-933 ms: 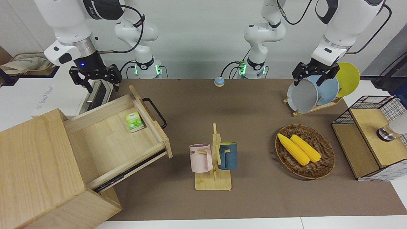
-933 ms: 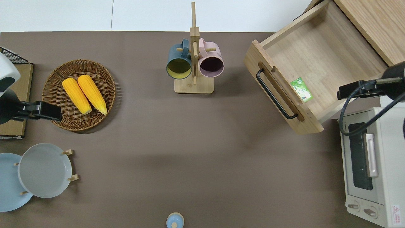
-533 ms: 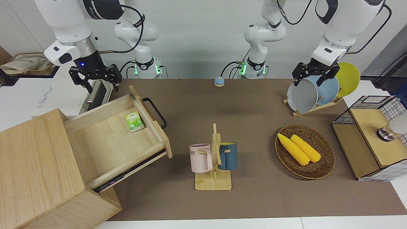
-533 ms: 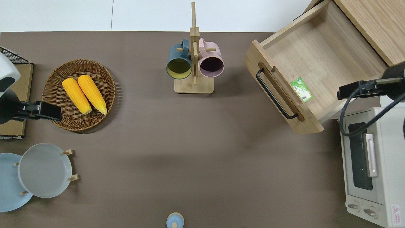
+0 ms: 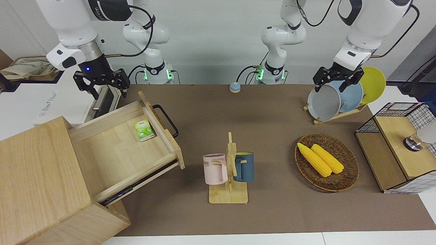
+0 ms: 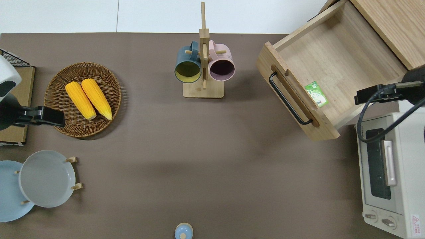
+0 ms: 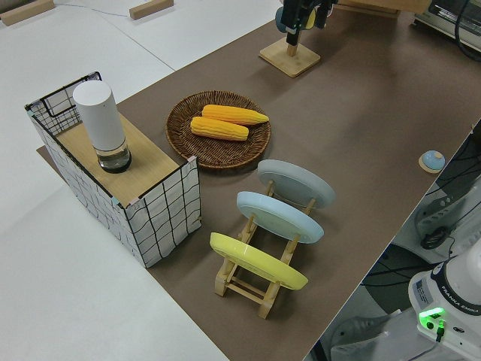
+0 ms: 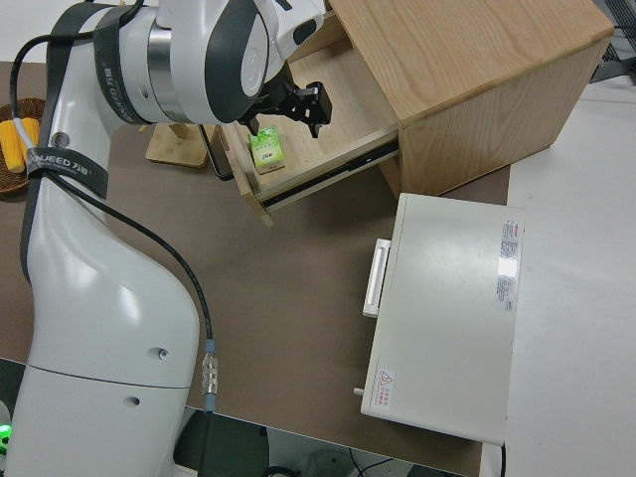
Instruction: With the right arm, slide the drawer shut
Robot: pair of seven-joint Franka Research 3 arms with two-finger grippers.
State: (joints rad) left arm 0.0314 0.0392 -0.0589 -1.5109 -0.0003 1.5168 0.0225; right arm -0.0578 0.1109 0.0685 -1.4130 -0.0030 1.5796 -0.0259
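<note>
Nearest me, by my base: small blue knob thing point(image 6: 183, 231) at the counter point(image 6: 212, 159) edge, w/ the white toaster oven point(image 6: 391, 172) at my right arm's end. My right pincer point(image 5: 102, 86) hangs in the air over the gap between the oven and the drawer's near side rail — fingers spread, nothing in them. Left pincer point(image 5: 335, 79) is parked; looks spread too, empty.

A bit farther out: the drawer point(image 6: 332, 73), pulled well out of the big pale wood cabinet point(image 5: 41, 177) and angled across the counter corner. Its front panel w/ the black bar handle point(image 6: 289, 99) faces toward the counter's middle. A small green packet point(image 6: 316, 94) lies inside, just against the front panel. Farther still, mid-counter, the mug rack point(image 6: 203, 66) w/ a blue and a pink mug; toward the left arm's end, the wicker basket of corn point(image 6: 83, 99).

Step in hand, as I judge it: approach only. I'm not touching the drawer yet and it's fully open, so the task is barely begun.

Next move calls for getting my pincer round to the outer face of the front panel — at or beside the handle — low enough to bear on the wood, then pushing straight along the slide rails toward the cabinet. Push off-axis and the drawer could bind; come down inside the tray and I'd hit the packet
</note>
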